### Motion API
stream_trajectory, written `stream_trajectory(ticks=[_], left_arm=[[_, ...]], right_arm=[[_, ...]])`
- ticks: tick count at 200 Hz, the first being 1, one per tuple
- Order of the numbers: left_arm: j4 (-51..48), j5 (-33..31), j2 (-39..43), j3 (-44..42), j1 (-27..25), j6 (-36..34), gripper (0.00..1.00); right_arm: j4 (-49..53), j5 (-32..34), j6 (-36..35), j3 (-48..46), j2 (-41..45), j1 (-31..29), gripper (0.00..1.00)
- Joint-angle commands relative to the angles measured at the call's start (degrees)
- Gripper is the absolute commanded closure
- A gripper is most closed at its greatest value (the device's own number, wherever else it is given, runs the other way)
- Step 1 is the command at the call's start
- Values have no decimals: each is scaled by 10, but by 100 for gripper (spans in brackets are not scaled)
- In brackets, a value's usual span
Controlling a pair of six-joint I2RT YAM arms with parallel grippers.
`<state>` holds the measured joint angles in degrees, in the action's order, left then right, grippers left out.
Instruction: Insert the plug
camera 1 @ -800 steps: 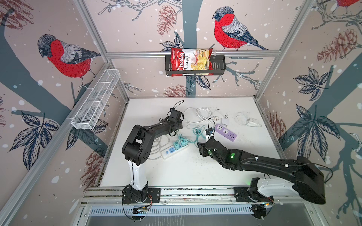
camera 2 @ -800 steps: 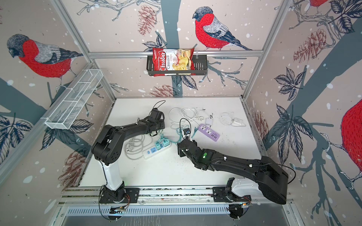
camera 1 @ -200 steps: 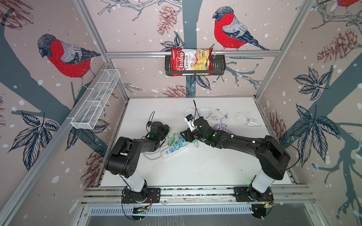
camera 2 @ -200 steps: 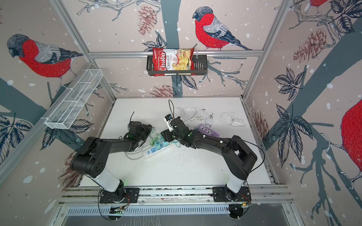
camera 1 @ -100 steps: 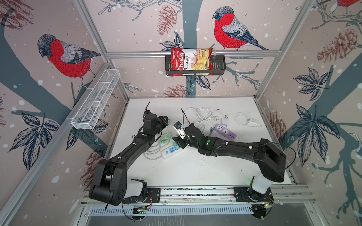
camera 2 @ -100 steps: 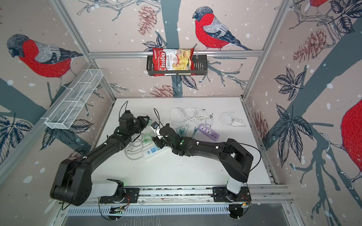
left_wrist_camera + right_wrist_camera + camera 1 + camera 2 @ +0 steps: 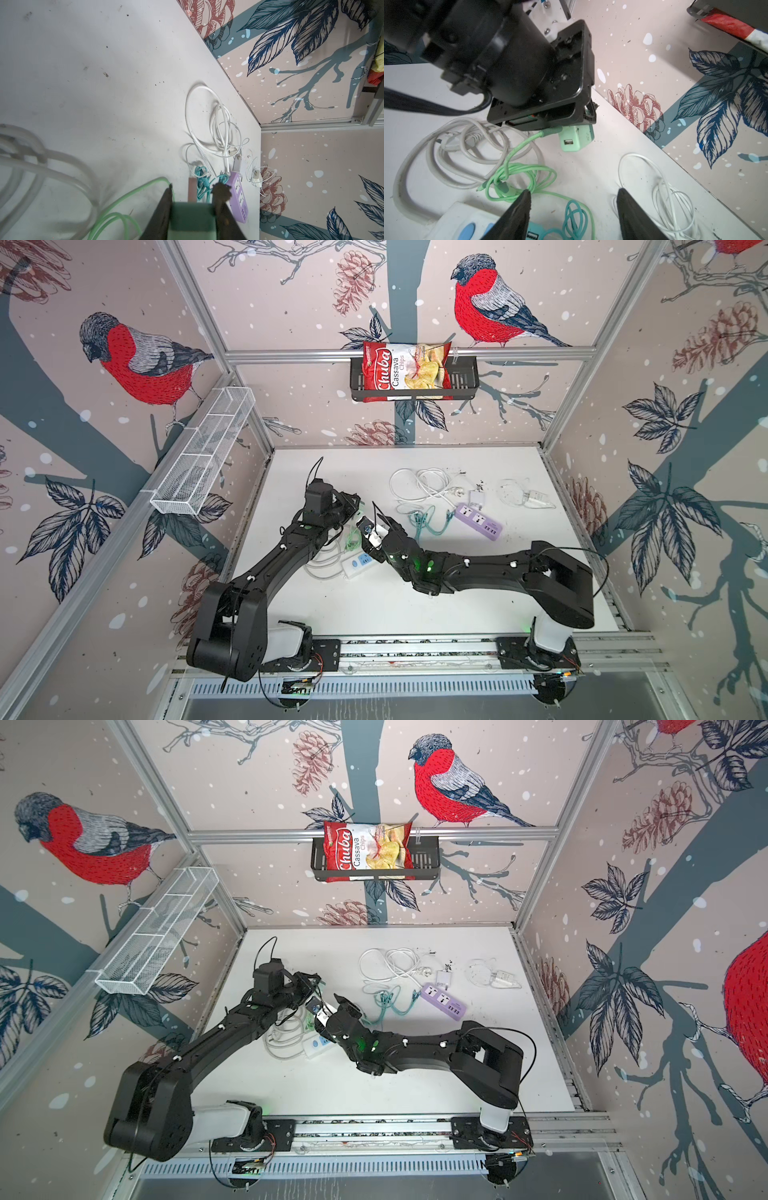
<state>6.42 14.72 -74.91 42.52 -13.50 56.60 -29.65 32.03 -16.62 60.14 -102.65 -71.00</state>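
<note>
left gripper clenched on mint-green plastic USB charger plug, grip unchanged | right gripper spread, empty, had shifted toward white, blue-marked plastic power strip | plug aloft near strip, uninserted; alignment judged next

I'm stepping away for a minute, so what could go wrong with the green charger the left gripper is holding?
The green cable from the green charger loops over the white cord; moving the charger could drag that cord and shift the power strip. The right gripper is open, holding nothing, so the strip may slide.
</note>
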Motion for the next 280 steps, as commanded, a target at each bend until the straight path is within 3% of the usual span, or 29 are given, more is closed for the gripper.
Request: stream_trajectory(ticks=[1,77,232,280], left_arm=[[-1,23,7,-1,1,6,84],[-1,63,22,-11,2,30,88],[-7,90,50,-26,1,40,86],[-5,97,48,-25,1,40,86]], right_arm=[[-55,37,-34,8,-13,-4,35],[-138,120,-144,35,-82,-37,37],[-239,158,-247,59,-129,-44,43],[-266,160,-264,70,-149,-42,49]])
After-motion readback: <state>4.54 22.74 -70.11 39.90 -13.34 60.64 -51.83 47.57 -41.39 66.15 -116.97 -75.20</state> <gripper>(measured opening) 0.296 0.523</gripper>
